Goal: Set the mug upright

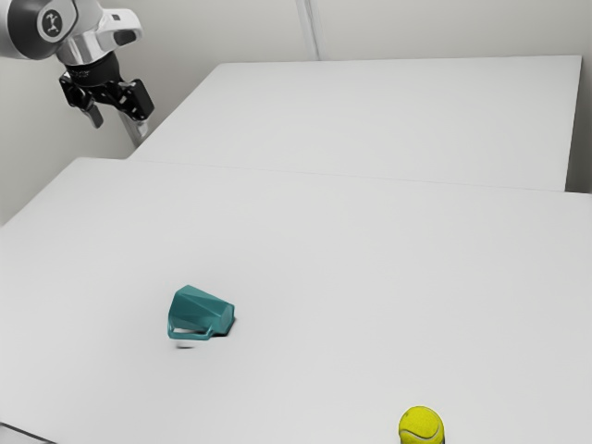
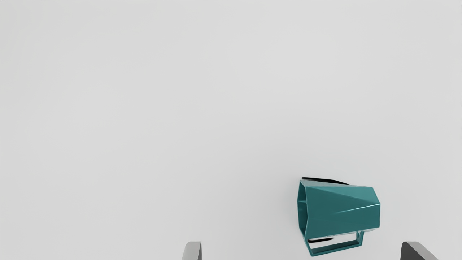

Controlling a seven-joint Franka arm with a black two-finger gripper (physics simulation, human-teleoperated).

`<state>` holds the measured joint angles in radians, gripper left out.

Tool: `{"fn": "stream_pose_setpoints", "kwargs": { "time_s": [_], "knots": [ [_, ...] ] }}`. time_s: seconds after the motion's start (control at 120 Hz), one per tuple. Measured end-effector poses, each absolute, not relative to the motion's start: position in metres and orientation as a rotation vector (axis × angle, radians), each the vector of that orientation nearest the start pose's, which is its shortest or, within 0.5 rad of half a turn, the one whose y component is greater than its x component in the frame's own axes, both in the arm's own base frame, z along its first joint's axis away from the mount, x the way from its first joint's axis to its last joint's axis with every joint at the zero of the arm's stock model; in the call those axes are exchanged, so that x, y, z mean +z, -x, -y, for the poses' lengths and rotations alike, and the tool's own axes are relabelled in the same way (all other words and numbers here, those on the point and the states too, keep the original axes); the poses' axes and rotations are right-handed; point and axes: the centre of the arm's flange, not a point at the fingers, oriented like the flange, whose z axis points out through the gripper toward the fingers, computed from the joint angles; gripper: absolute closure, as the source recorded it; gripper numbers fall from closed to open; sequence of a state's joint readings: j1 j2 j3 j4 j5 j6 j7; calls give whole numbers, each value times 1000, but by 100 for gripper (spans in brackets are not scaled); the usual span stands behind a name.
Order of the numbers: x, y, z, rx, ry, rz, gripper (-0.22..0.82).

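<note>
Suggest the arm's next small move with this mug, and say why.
Probably lower the open jaws toward the teal mug, centering them over its body: it lies on its side on the table, while the jaws hang well clear of it, spread wide.

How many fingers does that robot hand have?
2. In the wrist view, one finger stands off the open end of the mug, the other finger off its base.

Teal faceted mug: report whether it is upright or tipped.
Tipped. The teal faceted mug lies on its side on the white table; the wrist view shows its open mouth facing sideways.
</note>
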<state>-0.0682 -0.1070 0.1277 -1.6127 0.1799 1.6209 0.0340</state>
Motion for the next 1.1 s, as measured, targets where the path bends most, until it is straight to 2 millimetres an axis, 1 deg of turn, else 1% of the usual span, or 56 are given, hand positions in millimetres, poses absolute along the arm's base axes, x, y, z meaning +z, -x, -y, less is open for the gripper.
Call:
{"fn": "stream_pose_setpoints", "kwargs": {
  "time_s": [0.2, 0.317, 0.4, 0.433, 0.458, 0.592, 0.658, 0.758, 0.85, 0.883, 0.975, 1.1],
  "knots": [
    [665, -526, -54, -157, 2968, 25, 0],
    [651, -532, -56, -137, 2972, 20, 0],
    [642, -534, -59, -126, 3019, 46, 0],
    [632, -533, -64, -103, 3061, 82, 0],
    [623, -532, -72, -81, 3098, 123, 0],
    [551, -512, -133, 118, 3276, 449, 0],
    [525, -509, -152, 188, 3322, 577, 0],
    [485, -513, -165, 306, 3376, 723, 0],
    [445, -512, -172, 440, 3412, 848, 0],
    [433, -512, -173, 479, 3418, 881, 0],
    [410, -516, -171, 558, 3422, 929, 0],
    [388, -518, -180, 611, 3412, 990, 0]
  ]
}}
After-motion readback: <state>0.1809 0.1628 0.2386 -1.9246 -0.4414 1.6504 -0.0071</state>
